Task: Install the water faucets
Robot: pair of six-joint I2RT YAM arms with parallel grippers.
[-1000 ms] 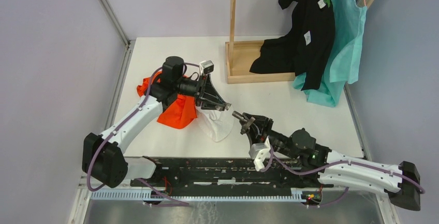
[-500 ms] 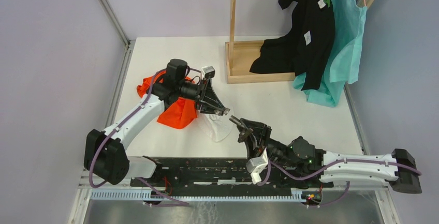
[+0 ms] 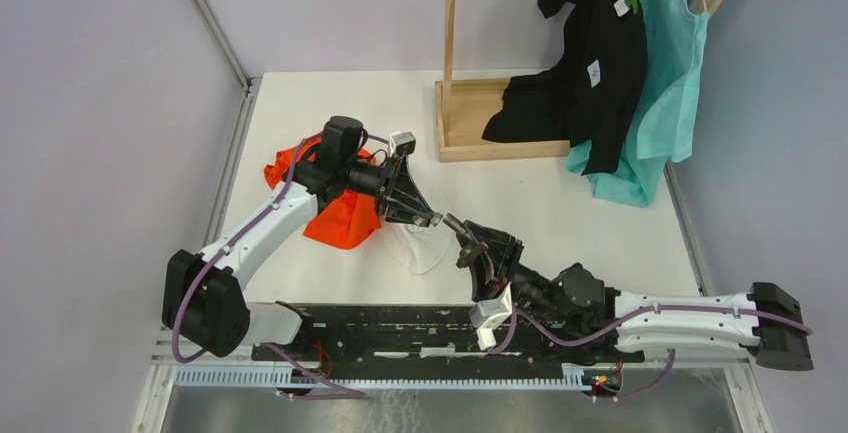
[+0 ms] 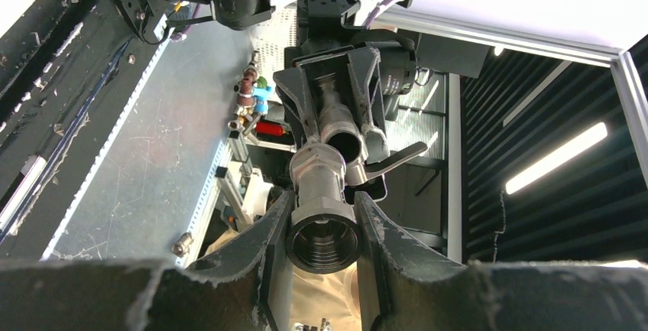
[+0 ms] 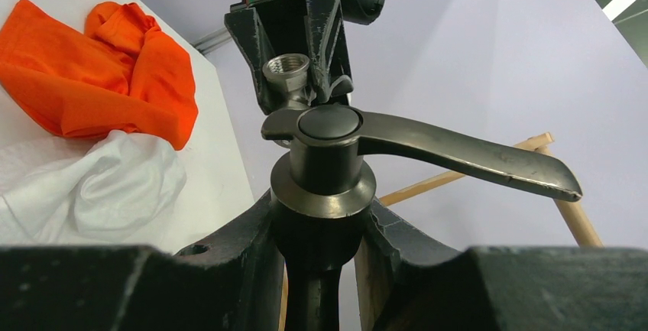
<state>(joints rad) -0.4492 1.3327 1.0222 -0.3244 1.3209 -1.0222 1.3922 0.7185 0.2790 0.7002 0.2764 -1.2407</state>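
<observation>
Two parts of the water faucets meet in mid-air over the white cloth (image 3: 425,248). My left gripper (image 3: 428,218) is shut on a grey threaded fitting (image 4: 325,220), whose open end faces the left wrist camera between the fingers (image 4: 267,247). My right gripper (image 3: 478,248) is shut on a dark valve body (image 5: 325,193) with a long lever handle (image 5: 458,151). The two parts point at each other end to end (image 3: 447,223). Whether they touch I cannot tell. The right wrist view shows the left gripper (image 5: 294,33) and its fitting (image 5: 286,67) just beyond the valve.
An orange cloth (image 3: 340,215) lies under the left arm, beside the white one. At the back right a wooden stand (image 3: 470,133) holds black (image 3: 590,63) and teal (image 3: 665,83) garments. A black rail (image 3: 400,328) runs along the near edge.
The right arm has risen a little and shifted slightly left, bringing its valve closer to the left gripper's fitting. The left gripper has dropped slightly towards it. Both grips are unchanged.
</observation>
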